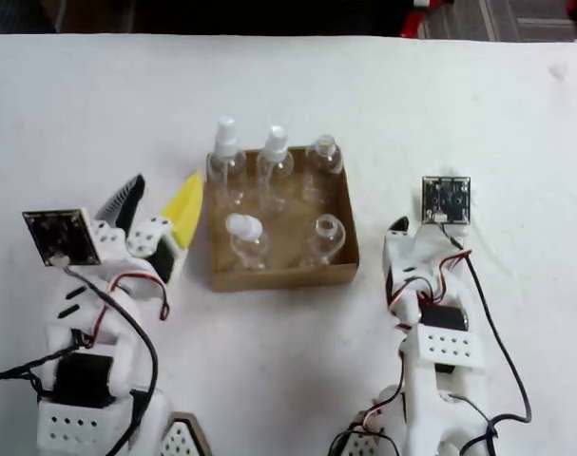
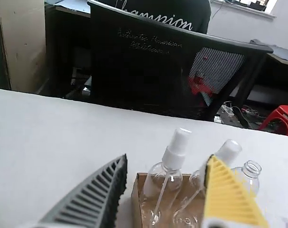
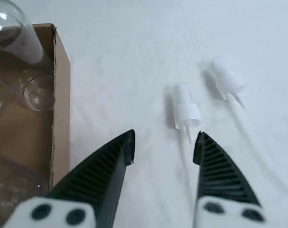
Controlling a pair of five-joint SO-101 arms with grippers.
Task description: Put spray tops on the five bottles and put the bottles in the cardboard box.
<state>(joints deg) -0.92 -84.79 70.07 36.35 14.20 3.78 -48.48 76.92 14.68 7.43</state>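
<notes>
The cardboard box sits mid-table holding five clear bottles. Two back bottles and a front one carry white spray tops. A back-right bottle and a front-right bottle have bare necks. My left gripper, one finger black and one yellow, stands open just left of the box, empty. My right gripper is open over the table right of the box. Two loose spray tops lie beyond its fingertips.
White table stretches around the box on all sides. A black chair stands past the far table edge. Red and black cables run along both arms near the front edge.
</notes>
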